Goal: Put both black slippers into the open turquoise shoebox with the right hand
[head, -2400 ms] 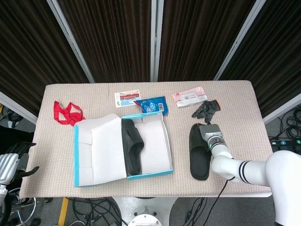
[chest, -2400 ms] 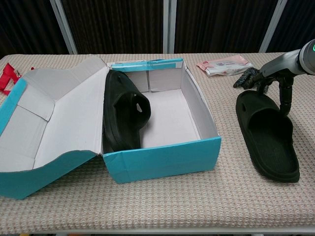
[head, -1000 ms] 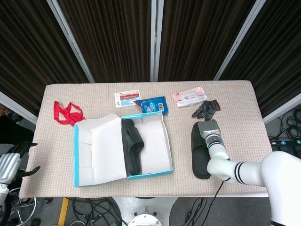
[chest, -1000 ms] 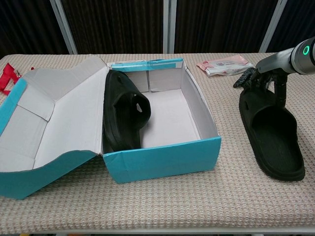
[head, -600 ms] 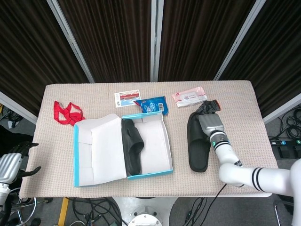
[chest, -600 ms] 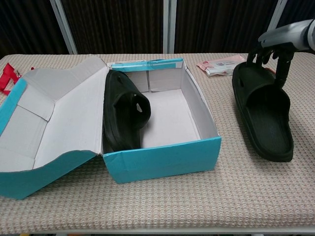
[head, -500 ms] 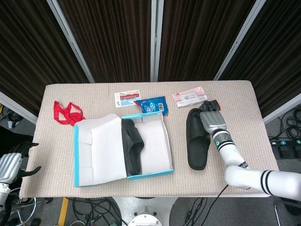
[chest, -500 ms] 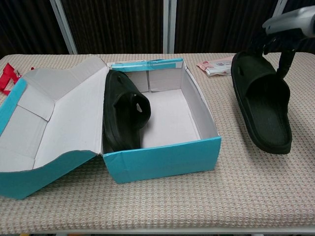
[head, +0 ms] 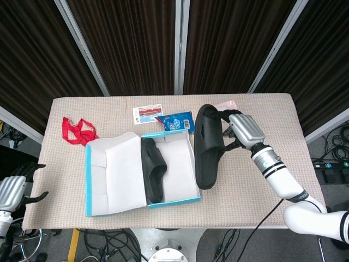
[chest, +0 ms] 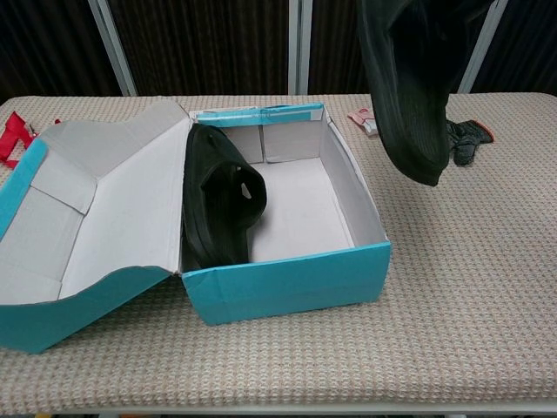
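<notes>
- The second black rubber slipper (head: 207,146) hangs in the air just right of the open turquoise cardboard shoebox (head: 180,202), toe end up and heel drooping toward the box's right wall; in the chest view its open top (chest: 407,104) faces the camera, above and right of the box.
- The right hand (head: 239,130) grasps this slipper at its upper end, fingers hooked around the strap area.
- The first black slipper (head: 152,169) already stands on its side inside the box, against the left wall by the raised lid.
- Judged step: carrying the last slipper across to the box; the task looks a little over half done.
- The next move calls for shifting the slipper left over the bare white floor of the box, clearing the right wall, then lowering and letting go.
- The left hand (head: 12,191) hangs off the tabletop's edge, far left of the box, fingers spread and holding nothing.
</notes>
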Motion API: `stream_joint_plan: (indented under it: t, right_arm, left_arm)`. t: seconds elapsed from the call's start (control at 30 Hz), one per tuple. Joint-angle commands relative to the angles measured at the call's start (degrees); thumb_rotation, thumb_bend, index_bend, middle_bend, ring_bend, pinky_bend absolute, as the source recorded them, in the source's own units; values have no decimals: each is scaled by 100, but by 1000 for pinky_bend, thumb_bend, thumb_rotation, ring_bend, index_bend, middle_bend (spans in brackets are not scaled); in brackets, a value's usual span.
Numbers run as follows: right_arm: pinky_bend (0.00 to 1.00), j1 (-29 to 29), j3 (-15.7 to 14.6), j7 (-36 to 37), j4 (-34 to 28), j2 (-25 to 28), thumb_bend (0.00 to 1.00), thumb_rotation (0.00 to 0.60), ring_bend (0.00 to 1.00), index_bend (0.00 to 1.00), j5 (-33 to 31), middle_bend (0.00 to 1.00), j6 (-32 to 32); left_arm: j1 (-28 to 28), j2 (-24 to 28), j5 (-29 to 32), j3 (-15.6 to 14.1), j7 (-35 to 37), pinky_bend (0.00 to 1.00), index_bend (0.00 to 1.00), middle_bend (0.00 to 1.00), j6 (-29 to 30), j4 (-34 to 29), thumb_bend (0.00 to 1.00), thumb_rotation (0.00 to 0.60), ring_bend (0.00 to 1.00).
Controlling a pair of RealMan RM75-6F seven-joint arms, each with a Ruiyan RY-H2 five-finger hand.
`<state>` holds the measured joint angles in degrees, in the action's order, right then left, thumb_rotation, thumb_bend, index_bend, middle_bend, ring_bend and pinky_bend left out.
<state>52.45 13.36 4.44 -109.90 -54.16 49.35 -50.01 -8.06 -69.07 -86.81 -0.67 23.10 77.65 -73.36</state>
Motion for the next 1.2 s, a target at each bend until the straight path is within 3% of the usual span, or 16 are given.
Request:
stream_joint_plan:
  t: [0.03,0.23,0.43,0.8,1.2]
  right_arm:
    - [175,-348,330,970,196,-364,66,600,190,620,655,535,103]
    - [177,-566,393,2454,840,-1123,66,600,190,622,1404,536,472]
    - [177,-531,322,3339,1632,-1768,64,600,190,622,2089,535,781]
    - [181,-308,239,4102,2514,-2377,59,600,190,625,2735,535,1033]
    - [188,65,192,4524,3335,-2913,61,600,190,632,2919,535,1393]
  left_arm:
    - [-1,2,16,7,17,197,222,229,-10,-3,175,600,130]
    - [9,-8,16,0,32,197,222,230,-4,23,175,600,130]
    - [22,-26,27,17,65,197,222,229,29,72,175,600,130]
    - [47,-96,21,46,68,196,222,230,121,222,175,600,129]
    - [57,-151,31,71,17,197,223,229,162,362,175,600,129]
